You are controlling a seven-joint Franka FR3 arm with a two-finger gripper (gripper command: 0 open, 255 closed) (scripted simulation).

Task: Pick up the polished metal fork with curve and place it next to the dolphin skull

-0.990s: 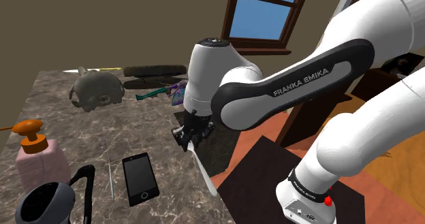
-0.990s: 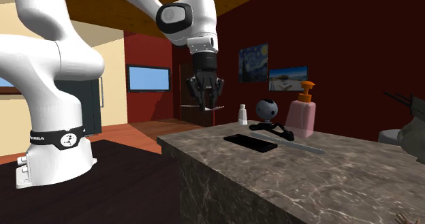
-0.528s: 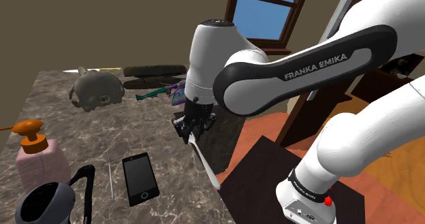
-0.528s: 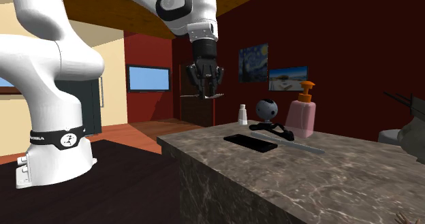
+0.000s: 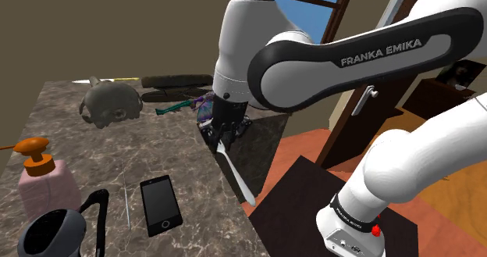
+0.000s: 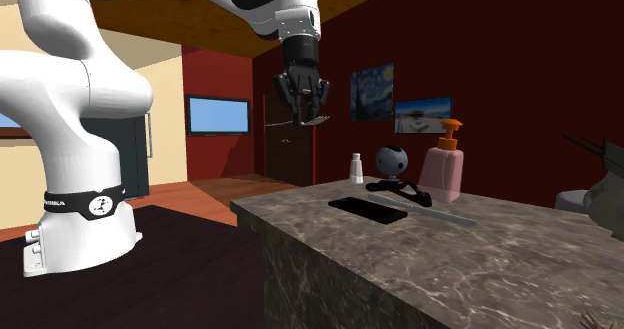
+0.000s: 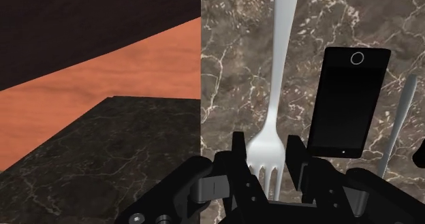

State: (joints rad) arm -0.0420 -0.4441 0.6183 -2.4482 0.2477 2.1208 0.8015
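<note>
My gripper [image 5: 223, 137] is shut on a pale, silvery fork [image 5: 236, 176], which hangs in the air over the marble table's [image 5: 94, 150] near edge. The handle slants down and away from the fingers. In the second exterior view the gripper [image 6: 304, 105] holds the fork [image 6: 300, 124] level, well above the tabletop. In the wrist view the tines sit between the fingers [image 7: 238, 156] and the handle [image 7: 280, 59] reaches out over the marble. The grey dolphin skull [image 5: 109, 103] rests at the table's far side, well away from the gripper.
A black phone [image 5: 161, 204] and a thin metal rod [image 5: 125, 197] lie below the gripper. A pink soap bottle [image 5: 43, 181] and a dark webcam [image 5: 55, 232] stand at the shoulder view's lower left. A long dark object [image 5: 175, 80] and a teal-and-purple item [image 5: 187, 103] lie near the skull.
The gripper has risen higher above the table's edge with the fork still clasped. Everything on the table stayed put.
</note>
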